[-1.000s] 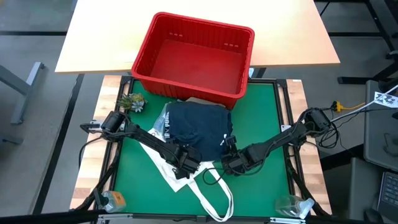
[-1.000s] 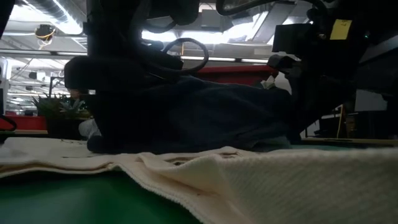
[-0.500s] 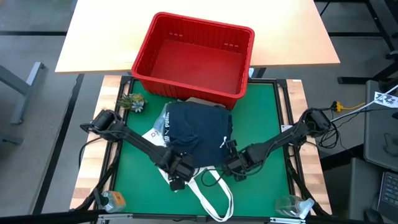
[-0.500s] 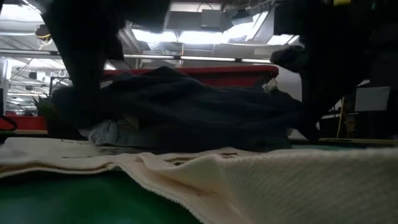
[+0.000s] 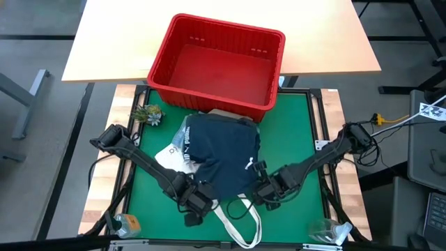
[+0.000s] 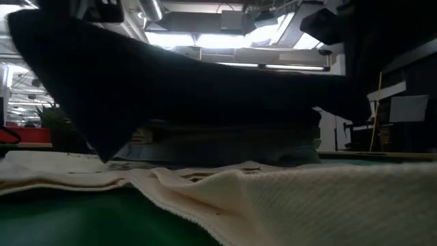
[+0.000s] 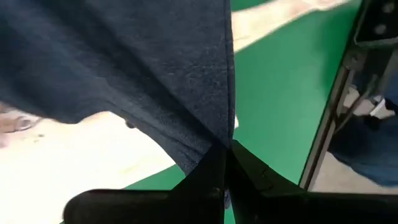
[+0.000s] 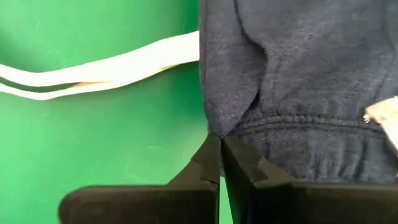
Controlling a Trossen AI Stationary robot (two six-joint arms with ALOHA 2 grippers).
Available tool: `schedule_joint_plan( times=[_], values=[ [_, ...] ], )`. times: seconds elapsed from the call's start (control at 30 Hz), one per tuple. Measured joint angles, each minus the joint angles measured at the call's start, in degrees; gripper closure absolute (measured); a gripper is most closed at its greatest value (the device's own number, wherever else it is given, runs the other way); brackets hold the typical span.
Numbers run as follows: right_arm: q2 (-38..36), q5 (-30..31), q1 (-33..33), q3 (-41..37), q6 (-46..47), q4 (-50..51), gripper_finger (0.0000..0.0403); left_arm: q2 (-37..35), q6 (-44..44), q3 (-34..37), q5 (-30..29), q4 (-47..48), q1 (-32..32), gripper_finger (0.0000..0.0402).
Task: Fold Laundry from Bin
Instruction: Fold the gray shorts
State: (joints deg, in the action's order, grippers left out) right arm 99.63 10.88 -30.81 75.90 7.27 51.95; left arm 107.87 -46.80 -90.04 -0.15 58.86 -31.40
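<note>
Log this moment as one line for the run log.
left gripper: shut on navy shorts | right gripper: shut on navy shorts | red bin: empty

A bench [image 5: 306,132] covered with a green mat and edged in pale wood stands on a grey floor [image 5: 42,111]. Butted against its far side is a light wooden table [image 5: 327,35]. Beyond the bench's right edge sits a grey cart [image 5: 425,150]. Seen level across the bench, bright ceiling lights [image 6: 205,39] shine in the room behind, above a small potted plant [image 6: 51,119].
</note>
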Motion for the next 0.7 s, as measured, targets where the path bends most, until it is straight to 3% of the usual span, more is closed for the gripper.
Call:
schedule_joint_plan(
  times=[0.17, 0.47, 0.7],
  values=[
    [0.0, 2.33, 0.07, 3.08, 0.59, 4.62, 0.0396, 0.0, -0.86, -4.56, -3.53, 8.0, 0.44, 0.0401],
    [0.0, 8.36, 2.22, 10.94, 3.36, 14.27, 0.0396, -0.04, -0.93, -15.35, -15.01, 31.37, 3.42, 0.0401],
    [-0.02, 8.76, 10.35, 13.13, 4.5, 23.53, 0.0396, -1.23, 4.63, -15.54, -19.46, 31.15, 8.91, 0.0401]
  ],
)
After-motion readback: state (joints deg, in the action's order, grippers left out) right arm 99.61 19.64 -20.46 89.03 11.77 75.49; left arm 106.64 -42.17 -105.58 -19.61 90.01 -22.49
